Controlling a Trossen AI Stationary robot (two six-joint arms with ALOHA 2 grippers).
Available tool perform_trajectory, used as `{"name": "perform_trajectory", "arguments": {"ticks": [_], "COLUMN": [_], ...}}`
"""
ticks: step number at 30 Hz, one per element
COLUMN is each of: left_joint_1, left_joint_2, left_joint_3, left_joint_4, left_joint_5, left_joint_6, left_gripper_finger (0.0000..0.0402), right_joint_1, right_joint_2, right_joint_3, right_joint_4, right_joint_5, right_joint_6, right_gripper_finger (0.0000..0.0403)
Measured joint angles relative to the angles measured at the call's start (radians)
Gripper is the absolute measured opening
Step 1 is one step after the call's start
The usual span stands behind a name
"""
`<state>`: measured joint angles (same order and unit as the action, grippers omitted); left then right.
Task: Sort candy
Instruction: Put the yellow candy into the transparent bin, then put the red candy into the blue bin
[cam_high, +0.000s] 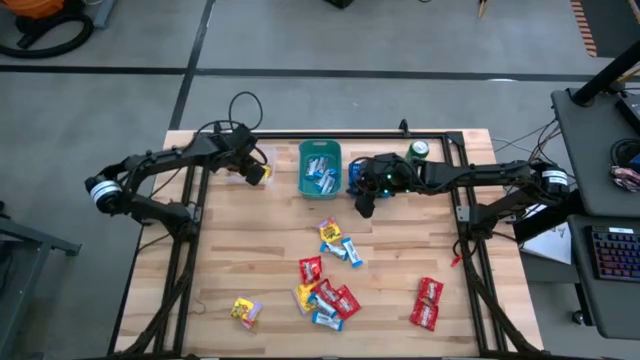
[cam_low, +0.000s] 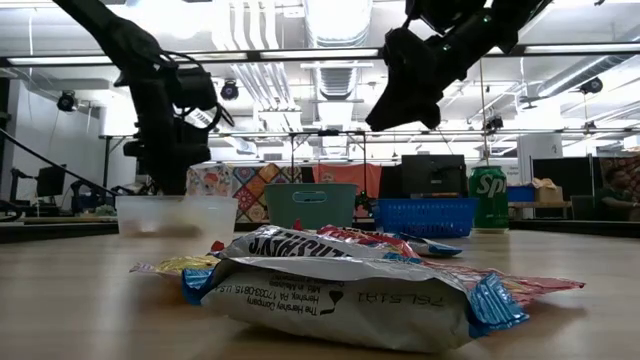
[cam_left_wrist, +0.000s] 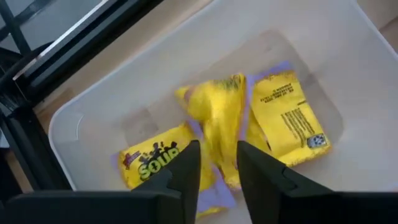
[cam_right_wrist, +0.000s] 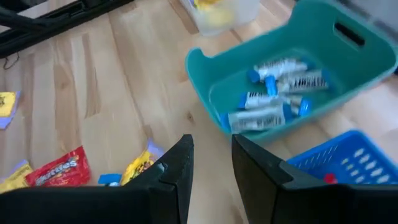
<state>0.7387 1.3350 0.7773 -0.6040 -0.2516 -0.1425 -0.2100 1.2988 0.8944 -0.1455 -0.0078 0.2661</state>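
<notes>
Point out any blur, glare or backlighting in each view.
Low view: the arms are backlit silhouettes against bright ceiling lights, and the nearest candy wrapper looms large. Left wrist view: the yellow candy in the clear bin is motion-smeared. High view: evenly lit.

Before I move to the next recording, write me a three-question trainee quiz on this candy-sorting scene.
1. True or false: the clear bin below the left end effector holds yellow candies.
2. Which container holds the blue-and-white candies? A) teal bin B) blue basket C) clear bin
3. Fill in: the green can stands at the table's far edge, beside the ___ arm.

Key: 1 true; 2 A; 3 right. In the high view, the right end effector hangs at the blue basket next to the teal bin, with nothing between its fingers in the right wrist view.
</notes>
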Motion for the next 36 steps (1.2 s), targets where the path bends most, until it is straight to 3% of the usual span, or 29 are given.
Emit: {"name": "perform_trajectory", "arguments": {"ticks": [7,12,18,27,36], "left_joint_1": [-0.005,-0.042,-0.134,-0.257,-0.274], "left_joint_2": [-0.030,-0.070,-0.115,-0.123,-0.120], "left_joint_3": [0.015,0.031,0.030,0.028,0.028], "left_joint_4": [-0.002,0.010,0.114,0.223,0.230], "left_joint_5": [0.000,0.003,0.071,0.080,0.080], "left_joint_6": [0.004,0.011,0.047,0.092,0.108], "left_gripper_finger": [0.0130,0.0134,0.0135,0.0135,0.0135], "right_joint_1": [0.022,0.041,0.083,0.165,0.259], "right_joint_2": [0.000,0.000,0.012,0.064,0.076], "right_joint_3": [0.000,0.000,0.000,-0.001,0.051], "right_joint_4": [-0.088,-0.114,-0.149,-0.269,-0.401], "right_joint_5": [-0.041,-0.164,-0.209,-0.239,-0.226], "right_joint_6": [0.106,0.227,0.360,0.550,0.712], "right_gripper_finger": [0.0102,0.0100,0.0094,0.0076,0.0070]}}
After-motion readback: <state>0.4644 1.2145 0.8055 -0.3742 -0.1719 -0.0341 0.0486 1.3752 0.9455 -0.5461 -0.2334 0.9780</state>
